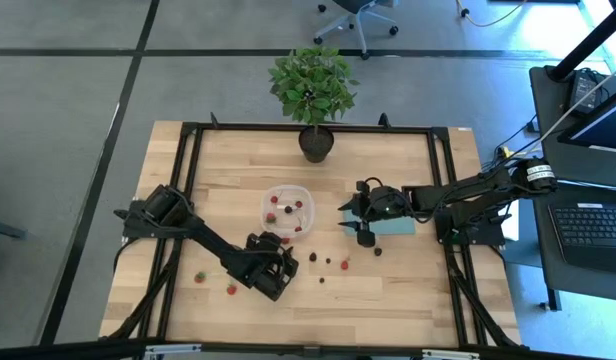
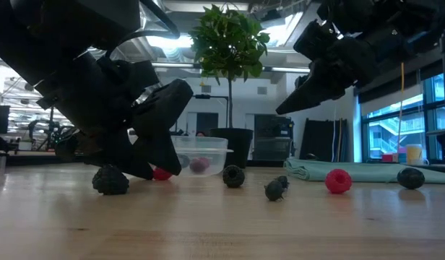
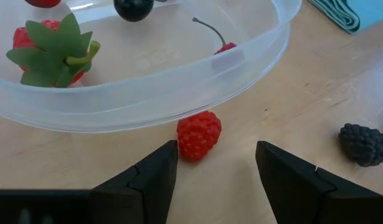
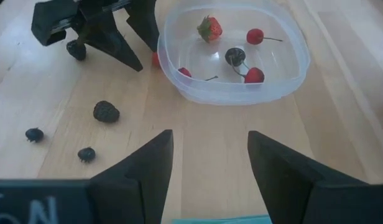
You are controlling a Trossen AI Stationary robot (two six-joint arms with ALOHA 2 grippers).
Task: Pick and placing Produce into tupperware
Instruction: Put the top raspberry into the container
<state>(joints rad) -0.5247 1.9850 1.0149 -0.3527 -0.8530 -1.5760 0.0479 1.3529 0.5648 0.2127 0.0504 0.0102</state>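
Note:
The tupperware (image 1: 288,207) is a shallow clear container near the table's middle, holding a strawberry (image 3: 51,53), cherries (image 4: 254,75) and a dark berry (image 3: 132,7). My left gripper (image 3: 216,149) is open and low over the table on the container's near side (image 1: 273,262). A red raspberry (image 3: 199,135) lies just ahead of its fingertips, against the container's wall. A blackberry (image 3: 364,144) sits off to one side. My right gripper (image 4: 209,137) is open and raised (image 2: 309,94) to the container's right, above the teal cloth (image 1: 393,224).
Loose berries lie on the wood near the table's front: dark ones (image 1: 312,257) (image 1: 378,250) and red ones (image 1: 344,265) (image 1: 200,277) (image 1: 231,289). A potted plant (image 1: 313,90) stands at the far edge. A black frame (image 1: 188,180) runs around the table.

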